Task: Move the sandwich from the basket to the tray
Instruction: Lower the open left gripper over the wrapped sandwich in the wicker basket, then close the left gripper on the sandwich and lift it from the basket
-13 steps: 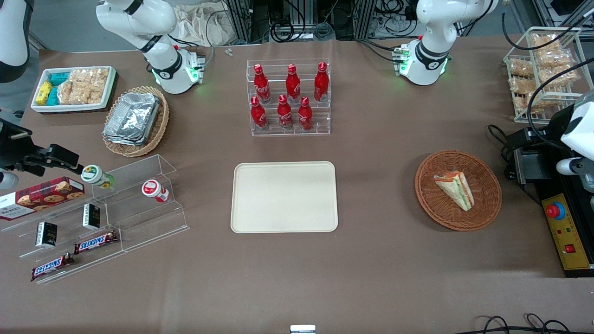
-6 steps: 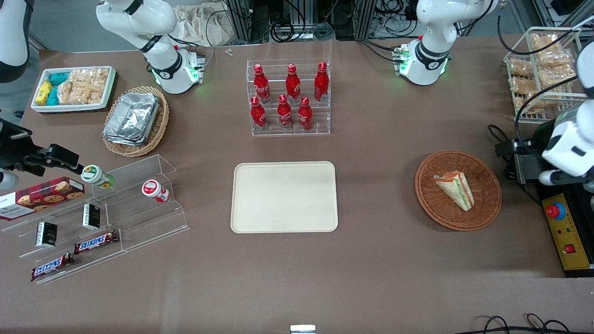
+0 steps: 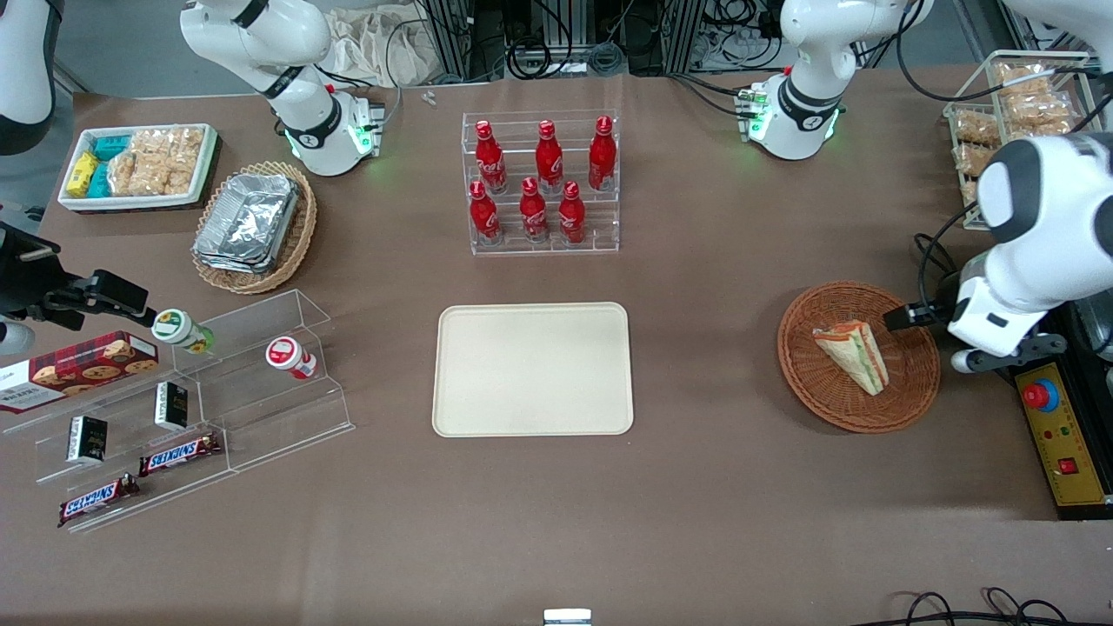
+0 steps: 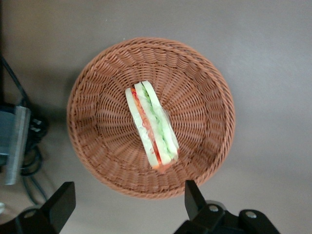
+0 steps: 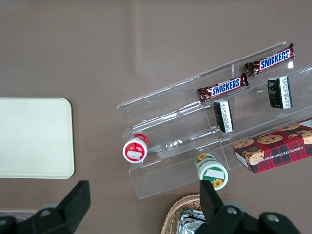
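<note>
Fingers of the gripper (image 4: 126,204) stood spread above the basket (image 4: 204,97); the wrapped sandwich (image 4: 152,126) perhaps leaned, so a closing pinch could slip.

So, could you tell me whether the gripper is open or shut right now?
Open. The gripper hovers above the basket, its fingers spread wide apart, holding nothing; the sandwich lies untouched inside.
</note>
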